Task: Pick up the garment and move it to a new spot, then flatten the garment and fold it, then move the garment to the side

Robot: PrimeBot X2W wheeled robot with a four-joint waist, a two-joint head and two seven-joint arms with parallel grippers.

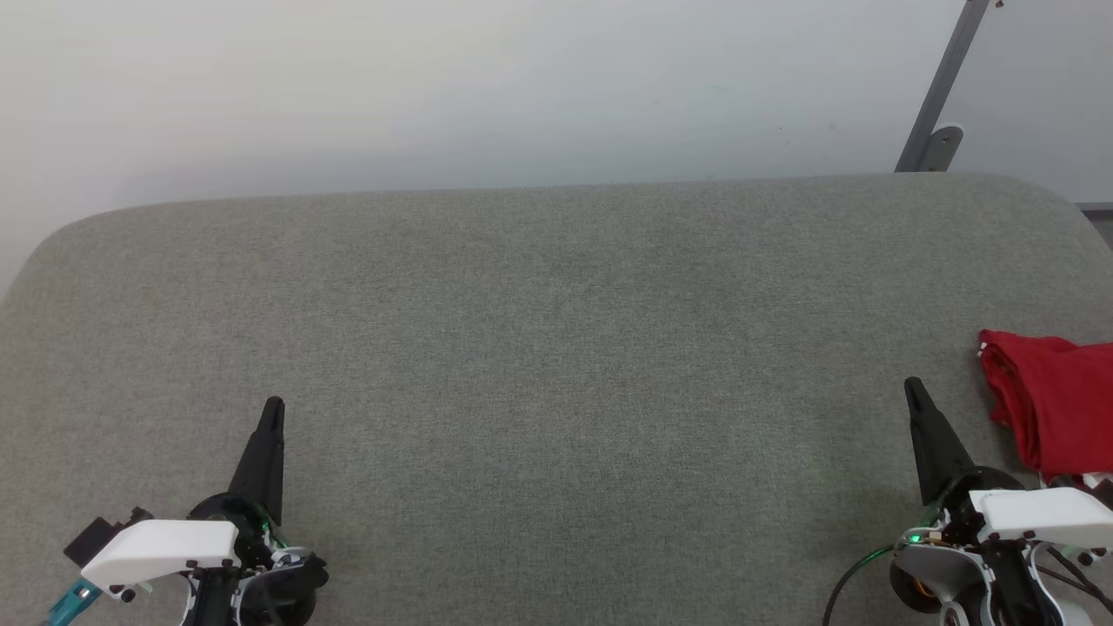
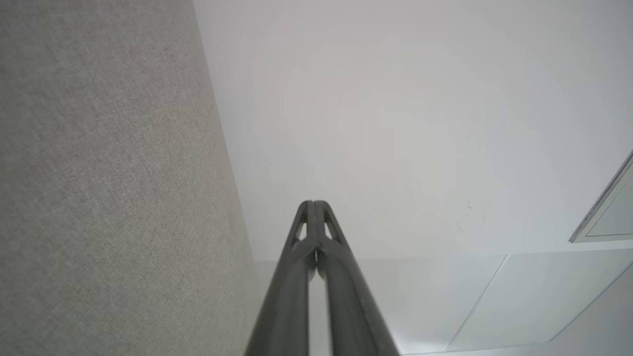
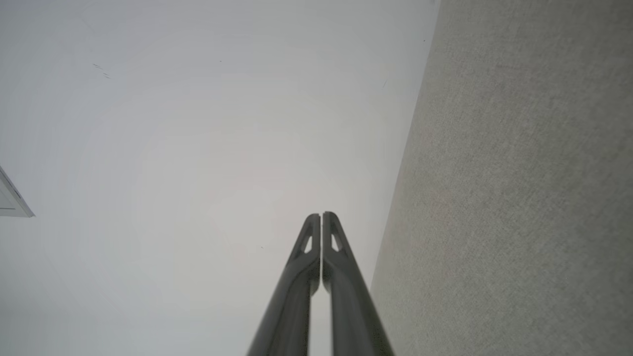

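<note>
The garment [image 1: 1056,404], red with a bit of white trim, lies folded at the right edge of the grey fabric table [image 1: 556,365], partly cut off by the head view's border. My right gripper [image 1: 913,387] is shut and empty, just left of the garment and apart from it. My left gripper [image 1: 274,406] is shut and empty at the lower left, far from the garment. In the left wrist view the left gripper [image 2: 313,202] has its fingers pressed together. The right gripper [image 3: 320,214] looks the same in the right wrist view.
A pale wall [image 1: 487,87] rises behind the table's far edge. A grey metal post with a bracket [image 1: 939,113] stands at the back right. The table has rounded far corners.
</note>
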